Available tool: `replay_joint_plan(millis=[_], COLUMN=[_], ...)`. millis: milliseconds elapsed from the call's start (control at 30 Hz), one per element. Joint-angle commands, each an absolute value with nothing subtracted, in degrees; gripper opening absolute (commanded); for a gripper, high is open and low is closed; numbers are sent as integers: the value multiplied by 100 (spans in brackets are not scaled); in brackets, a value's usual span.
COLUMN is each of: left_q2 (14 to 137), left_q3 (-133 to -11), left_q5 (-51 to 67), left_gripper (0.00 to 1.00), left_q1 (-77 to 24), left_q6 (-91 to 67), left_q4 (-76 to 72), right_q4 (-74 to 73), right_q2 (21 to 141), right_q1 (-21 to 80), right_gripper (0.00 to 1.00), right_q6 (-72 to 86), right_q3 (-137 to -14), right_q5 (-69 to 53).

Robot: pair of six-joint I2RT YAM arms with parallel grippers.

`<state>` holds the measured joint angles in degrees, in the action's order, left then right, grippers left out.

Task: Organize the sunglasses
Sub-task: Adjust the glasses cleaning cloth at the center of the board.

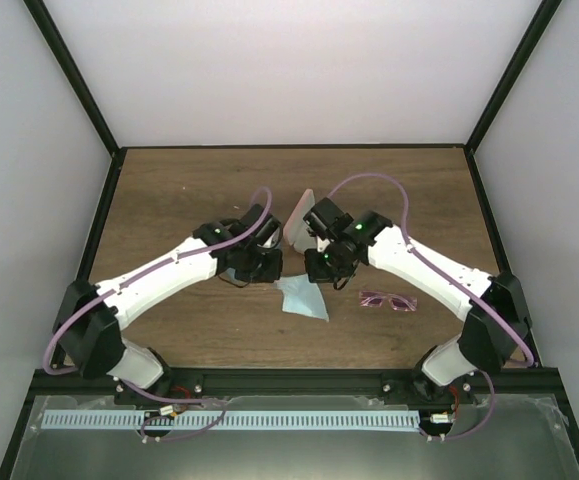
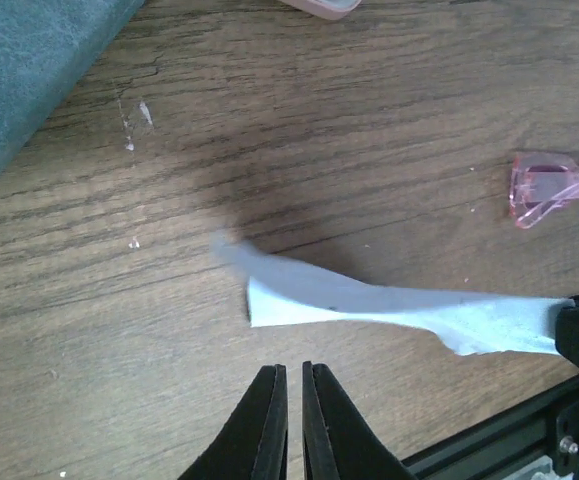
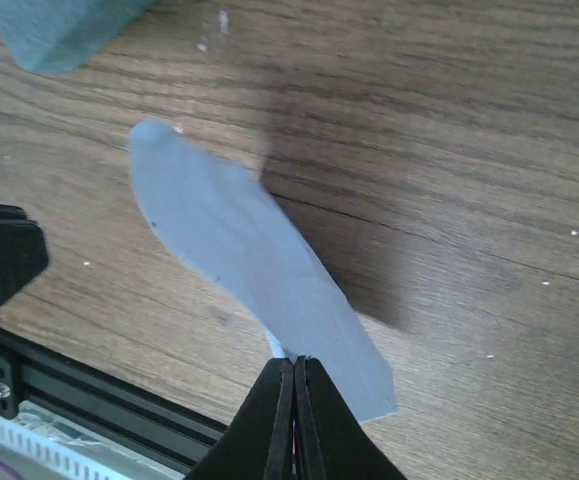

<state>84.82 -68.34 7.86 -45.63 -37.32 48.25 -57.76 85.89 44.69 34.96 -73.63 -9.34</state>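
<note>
One pinkish-purple pair of sunglasses (image 1: 389, 300) lies on the wooden table to the right of both grippers, and the left wrist view shows it as sunglasses (image 2: 559, 190) at the right edge. My right gripper (image 3: 294, 360) is shut on a corner of a pale blue cloth (image 3: 239, 250), which is lifted and stretched. My left gripper (image 2: 294, 368) is shut with nothing between its fingers, just short of the cloth (image 2: 369, 300). From above, the cloth (image 1: 302, 298) hangs between the two grippers.
A blue-grey case (image 2: 19, 70) lies at the far left of the left wrist view. A pink case (image 1: 299, 220) stands between the two wrists. The black frame rail (image 3: 99, 400) runs along the table's near edge.
</note>
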Motion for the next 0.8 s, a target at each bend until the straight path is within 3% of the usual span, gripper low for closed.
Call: replay_joint_plan(millis=[0, 233, 367, 433, 500, 633, 767], left_q2=[8846, 9515, 9556, 9584, 9635, 9771, 9829], left_q3=[-6917, -7286, -7142, -7064, -7052, -7127, -7109], left_q5=[724, 530, 443, 450, 479, 677, 991], left_gripper=[8, 10, 23, 38, 44, 52, 52], left_q1=[-4559, -4560, -4557, -4557, -4561, -4562, -4595], left_q6=[-3635, -3310, -3205, -3170, -3155, -3154, -3079], left_q4=[4670, 4508, 4349, 4234, 4143, 4013, 3904], right_q4=[-5587, -5261, -5117, -5111, -5147, -5088, -4931], right_q2=[8671, 9050, 9288, 9405, 9505, 9483, 9481], right_q1=[4241, 4058, 3955, 3902, 3864, 3706, 3567], right_gripper=[1, 1, 1, 1, 1, 1, 1], right_q6=[3437, 3255, 3235, 3242, 3251, 3276, 3270], right_q3=[-7121, -7046, -6861, -6747, -6631, -6302, -6140], right_q5=[-786, -671, -555, -427, -268, 82, 137])
